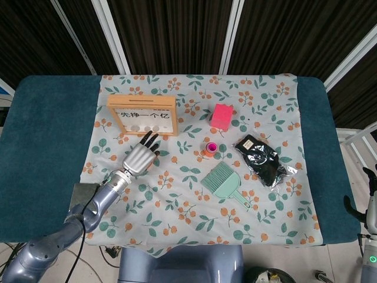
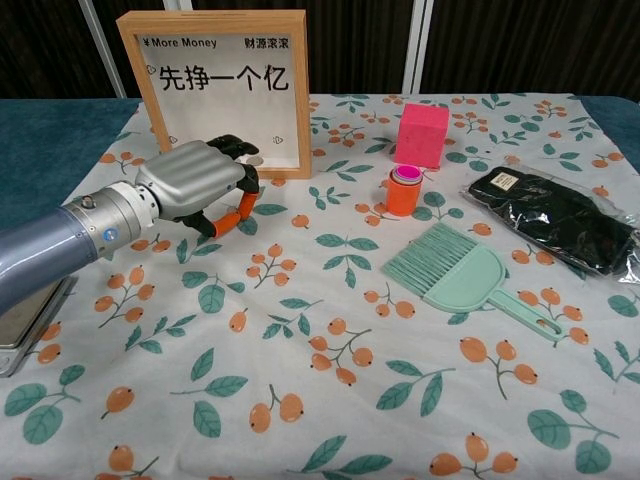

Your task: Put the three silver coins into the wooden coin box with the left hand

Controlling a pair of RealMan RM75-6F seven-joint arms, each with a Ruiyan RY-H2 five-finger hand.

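- Notably, the left hand [image 1: 140,157] sat at 6 o'clock of the wooden coin box [image 1: 142,115], fingertips pointing toward its lower edge; chest view showed the index finger curled to meet the thumb, the other fingers [image 2: 228,190] stretched out toward the box.
- Whether those fingers pinched a coin could not be told: the palm side was hidden in both views.
- One small silver coin [image 2: 255,160] showed in chest view at the box's lower frame, just past the fingertips; touching the hand or not was unclear.
- Three pale round spots [image 1: 140,127] showed in the head view behind the box's front pane, low down; too small to say if they were coins or print.
- Box stood upright near the cloth's 10 o'clock corner; its top slot was only visible from the head view.
- Right hand [image 1: 370,194] was cut off at the frame's 3 o'clock edge, off the table; finger state could not be told.
- Left forearm [image 2: 60,240] ran out of frame toward 8 o'clock.
- Pink block [image 1: 221,116], orange-and-pink spool [image 1: 210,148], black packet [image 1: 263,159] and mint dustpan brush [image 1: 224,184] lay at 3 to 4 o'clock of the box, well apart from the hand.
- Floral tablecloth [image 1: 194,224] covered the middle of the blue table [image 1: 41,147].
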